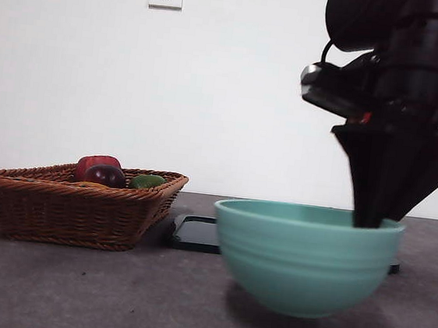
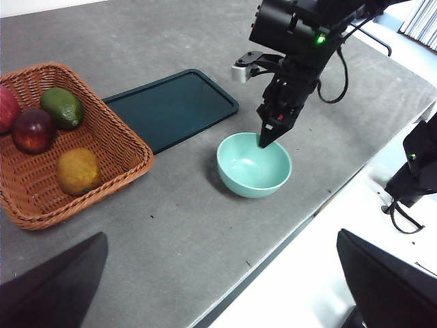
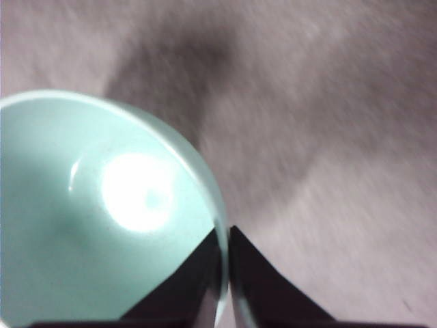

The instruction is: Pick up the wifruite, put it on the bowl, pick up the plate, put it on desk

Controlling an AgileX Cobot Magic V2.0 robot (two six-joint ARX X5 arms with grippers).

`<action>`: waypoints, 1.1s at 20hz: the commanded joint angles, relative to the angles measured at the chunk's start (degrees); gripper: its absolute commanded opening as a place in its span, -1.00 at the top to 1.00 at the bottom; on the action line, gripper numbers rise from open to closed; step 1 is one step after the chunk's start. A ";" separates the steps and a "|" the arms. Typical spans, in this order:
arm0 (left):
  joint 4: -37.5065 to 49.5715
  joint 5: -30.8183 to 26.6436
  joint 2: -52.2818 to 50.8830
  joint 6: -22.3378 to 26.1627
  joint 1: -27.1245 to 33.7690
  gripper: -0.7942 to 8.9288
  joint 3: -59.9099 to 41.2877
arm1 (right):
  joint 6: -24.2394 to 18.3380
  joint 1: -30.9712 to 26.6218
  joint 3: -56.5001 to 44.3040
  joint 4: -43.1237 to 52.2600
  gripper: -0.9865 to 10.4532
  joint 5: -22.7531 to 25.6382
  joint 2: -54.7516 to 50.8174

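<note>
Right end effector (image 2: 268,139) is clamped on the right rim of the mint bowl (image 1: 303,255), one jaw inside, one outside; in the front view the bowl appears lifted just off the counter (image 1: 72,290). To do this well, probably keep it level and move slowly. The bowl is empty. A wicker basket (image 2: 116,143) at left holds several fruits, among them an orange-brown wifruite (image 2: 77,171). A dark tray (image 2: 171,106) lies between basket and bowl. Left end effector (image 2: 218,287) waits, jaws apart.
</note>
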 commanded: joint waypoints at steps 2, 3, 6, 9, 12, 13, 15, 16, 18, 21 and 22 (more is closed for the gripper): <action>0.66 0.33 0.00 0.66 -0.28 -0.45 0.66 | 4.35 1.29 -0.42 2.99 0.81 0.50 0.77; 0.66 0.33 0.00 0.66 -0.28 -0.45 0.66 | 4.74 1.38 -0.42 3.06 0.81 0.50 0.96; 0.66 0.33 0.00 0.66 -0.28 -0.45 0.66 | 5.14 1.53 -0.42 2.99 0.81 0.63 1.14; 0.66 0.33 0.00 0.66 -0.28 -0.45 0.66 | 5.14 1.62 -0.42 1.53 0.81 1.18 1.14; 0.66 0.33 0.00 0.66 -0.28 -0.45 0.66 | 5.03 1.70 -0.42 0.59 0.81 2.36 1.14; 0.66 0.33 0.00 0.66 -0.28 -0.45 0.66 | 5.03 1.70 -0.42 0.44 0.81 2.29 1.14; 0.66 0.33 0.00 0.66 -0.28 -0.45 0.66 | 5.05 1.70 -0.42 0.33 0.81 2.29 1.14; 0.66 0.33 0.00 0.66 -0.28 -0.45 0.66 | 5.07 1.92 -0.42 0.33 0.81 2.32 1.14; 0.66 0.33 0.00 0.66 -0.28 -0.45 0.66 | 5.01 2.47 -0.42 0.39 0.81 2.38 1.16; 0.66 0.33 0.00 0.66 -0.28 -0.45 0.66 | 5.03 2.84 -0.42 0.37 0.81 3.87 1.18; 0.66 0.33 0.00 0.66 -0.28 -0.45 0.66 | 5.03 2.84 -0.42 0.37 0.81 3.78 1.18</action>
